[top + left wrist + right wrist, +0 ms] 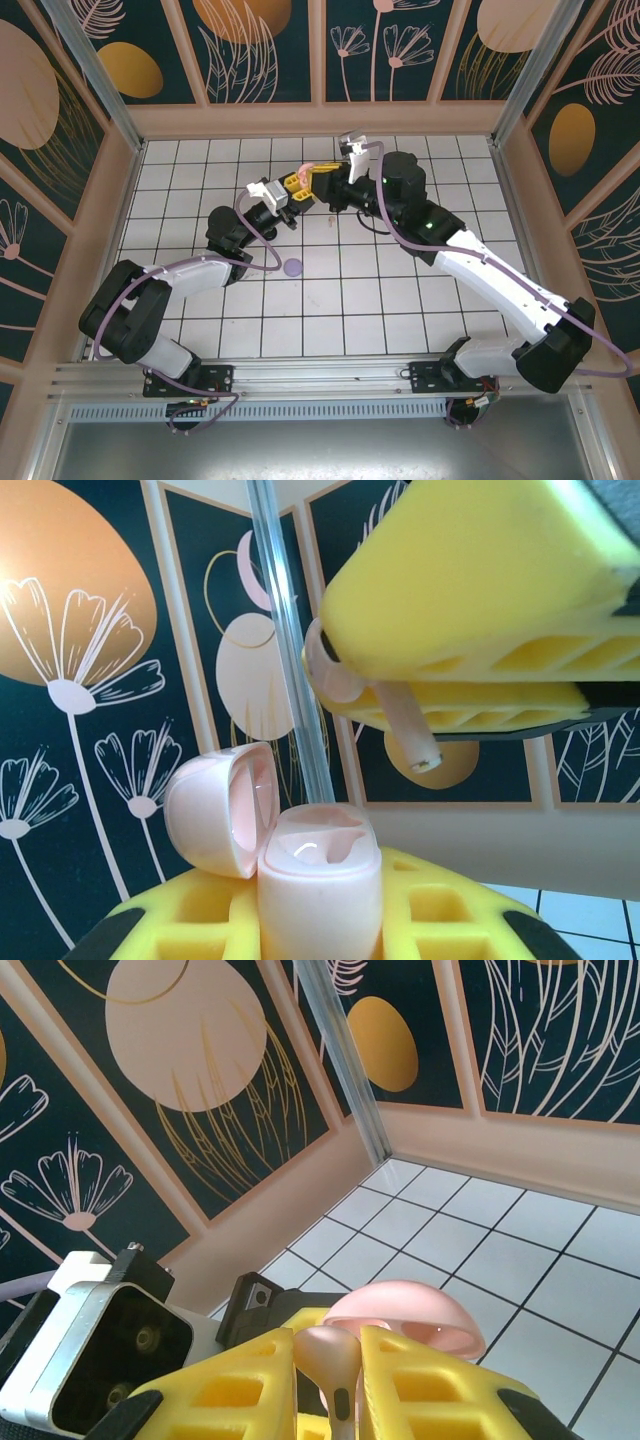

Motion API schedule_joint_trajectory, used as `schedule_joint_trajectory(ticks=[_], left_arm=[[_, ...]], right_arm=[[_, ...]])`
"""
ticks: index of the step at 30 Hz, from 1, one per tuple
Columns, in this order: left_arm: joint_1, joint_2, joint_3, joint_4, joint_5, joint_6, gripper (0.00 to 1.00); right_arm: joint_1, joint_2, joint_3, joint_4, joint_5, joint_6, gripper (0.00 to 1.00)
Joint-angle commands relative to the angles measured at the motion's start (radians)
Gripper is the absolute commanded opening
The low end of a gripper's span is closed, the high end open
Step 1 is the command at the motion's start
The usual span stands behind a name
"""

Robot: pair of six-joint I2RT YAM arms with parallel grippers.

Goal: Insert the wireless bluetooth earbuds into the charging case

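**Left wrist view**
- Pink charging case (320, 885): upright, my left gripper (320, 930) clamped on its body. Lid (215, 815) swung open to the case's left, wells (320, 845) facing up.
- Pink earbud (405, 730): above the case and off to its right, apart from it, stem slanting down. My right gripper (350, 675) is pinched on its head.

**Right wrist view**
- Earbud (330, 1350) nipped between my yellow fingers (420, 1380), with the case's lid (405, 1320) just beyond it.

**Top external view**
- Left gripper (291, 203) and right gripper (318, 183) meet tip to tip.
- Lilac case (292, 267): flat on the tiles (400, 300), nearer my bases than the pink case, well apart.

**Handling note (my judgement)**
- Bring the earbud back over a well.
- Turn the stem until it matches the well's slant.
- Lower slowly and let go only once it is seated.
- I cannot tell which well fits.
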Motion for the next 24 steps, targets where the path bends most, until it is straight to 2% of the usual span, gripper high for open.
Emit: schedule_joint_trajectory(ticks=[1, 24], left_arm=[[-0.005, -0.012, 0.026, 0.03, 0.022, -0.011, 0.0], [-0.006, -0.044, 0.024, 0.0, 0.059, -0.027, 0.0]], right_arm=[[0.013, 0.008, -0.003, 0.048, -0.01, 0.013, 0.2], [0.012, 0.038, -0.004, 0.055, 0.063, 0.016, 0.19]])
